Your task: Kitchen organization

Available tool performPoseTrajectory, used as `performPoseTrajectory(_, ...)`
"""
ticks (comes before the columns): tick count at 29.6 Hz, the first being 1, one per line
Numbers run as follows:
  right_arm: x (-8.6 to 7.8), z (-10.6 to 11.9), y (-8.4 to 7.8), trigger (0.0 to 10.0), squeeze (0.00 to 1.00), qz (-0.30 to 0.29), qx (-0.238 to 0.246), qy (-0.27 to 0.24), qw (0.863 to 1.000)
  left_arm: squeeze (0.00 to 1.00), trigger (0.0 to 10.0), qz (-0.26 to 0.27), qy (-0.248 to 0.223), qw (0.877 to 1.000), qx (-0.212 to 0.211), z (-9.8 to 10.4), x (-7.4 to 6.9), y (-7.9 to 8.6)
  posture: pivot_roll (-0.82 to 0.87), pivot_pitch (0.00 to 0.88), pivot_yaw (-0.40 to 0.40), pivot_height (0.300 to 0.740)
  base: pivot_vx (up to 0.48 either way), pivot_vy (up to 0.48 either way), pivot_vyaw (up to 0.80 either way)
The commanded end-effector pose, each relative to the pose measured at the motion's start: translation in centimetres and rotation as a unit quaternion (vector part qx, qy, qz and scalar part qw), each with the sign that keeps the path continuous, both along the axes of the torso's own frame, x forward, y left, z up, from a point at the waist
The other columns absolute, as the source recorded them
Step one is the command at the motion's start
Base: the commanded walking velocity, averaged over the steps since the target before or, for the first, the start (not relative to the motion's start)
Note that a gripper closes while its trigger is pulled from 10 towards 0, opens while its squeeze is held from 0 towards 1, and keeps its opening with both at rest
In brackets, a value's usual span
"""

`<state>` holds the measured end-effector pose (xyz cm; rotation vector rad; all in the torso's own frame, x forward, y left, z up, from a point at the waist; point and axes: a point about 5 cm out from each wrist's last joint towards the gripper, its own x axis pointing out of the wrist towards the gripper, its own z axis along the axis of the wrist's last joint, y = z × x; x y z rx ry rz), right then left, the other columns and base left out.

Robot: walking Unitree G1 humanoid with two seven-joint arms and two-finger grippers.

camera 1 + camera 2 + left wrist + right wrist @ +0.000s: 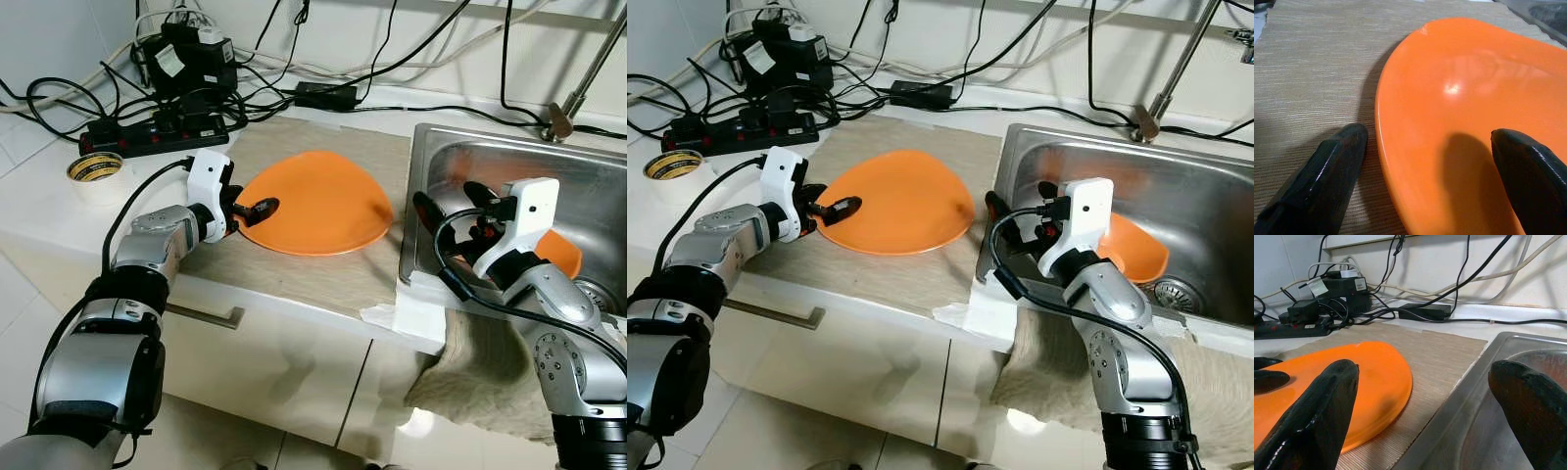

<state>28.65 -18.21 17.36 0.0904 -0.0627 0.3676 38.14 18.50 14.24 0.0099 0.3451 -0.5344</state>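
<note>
An orange plate (313, 201) lies on a beige mat (323, 279) on the counter. My left gripper (257, 211) is open at the plate's left rim; in the left wrist view one finger (1337, 166) rests on the mat outside the rim (1386, 161) and the other hovers over the plate's inside. My right gripper (451, 201) is open and holds nothing, above the left wall of the steel sink (509, 137). Partly hidden behind that wrist, a second orange dish (560, 253) lies in the sink.
A power strip (152, 132), adapters and tangled cables crowd the back of the counter. A roll of tape (95, 168) sits at the left. The faucet (578, 93) rises behind the sink. A towel (480, 372) hangs over the counter's front edge below the sink.
</note>
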Motion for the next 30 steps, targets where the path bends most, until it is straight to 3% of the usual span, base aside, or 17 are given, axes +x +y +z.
performPoseTrajectory(1, 0.08, -0.01, -0.09, 10.0, 0.0, 0.0, 0.002, 0.006, 1.0, 0.0, 10.0, -0.001, 0.099, 0.995, 0.026, -4.27, -1.89, 0.4, -0.05, 0.0, -0.003, 0.74, 0.0, 0.0, 0.0)
performPoseTrajectory(2, 0.08, -0.01, -0.09, 10.0, 0.0, 0.0, 0.002, 0.006, 1.0, 0.0, 10.0, -0.001, 0.099, 0.995, 0.026, -4.27, -1.89, 0.4, -0.05, 0.0, -0.003, 0.74, 0.0, 0.0, 0.0)
performPoseTrajectory(3, 0.06, -0.02, -0.11, 10.0, 0.0, 0.0, 0.001, 0.006, 1.0, 0.0, 3.6, -0.013, 0.111, 0.993, 0.031, -4.58, -2.1, 0.23, -0.05, 0.0, -0.003, 0.74, 0.0, 0.0, 0.0)
performPoseTrajectory(4, 0.06, -0.03, -0.12, 10.0, 0.0, 0.0, 0.001, 0.006, 1.0, 0.0, 3.6, -0.018, 0.115, 0.993, 0.033, -4.72, -2.2, 0.16, -0.05, 0.0, -0.003, 0.74, 0.0, 0.0, 0.0)
performPoseTrajectory(5, 0.04, -0.03, -0.13, 10.0, 0.0, 0.0, 0.001, 0.007, 1.0, 0.0, 0.0, -0.022, 0.119, 0.992, 0.035, -4.84, -2.28, 0.12, -0.05, 0.0, -0.001, 0.74, 0.0, 0.0, 0.0)
performPoseTrajectory(15, 0.02, -0.06, -0.13, 10.0, 0.0, 0.0, 0.002, 0.008, 1.0, 0.0, 0.0, -0.028, 0.138, 0.989, 0.035, -5.21, -2.53, 0.02, -0.05, 0.0, -0.002, 0.74, 0.0, 0.0, 0.0)
performPoseTrajectory(30, -0.01, -0.2, -0.09, 10.0, 0.0, 0.0, 0.004, 0.011, 1.0, 0.0, 0.0, -0.039, 0.129, 0.991, 0.021, -4.39, -2.2, -0.07, -0.05, 0.0, -0.002, 0.74, 0.0, 0.0, 0.0)
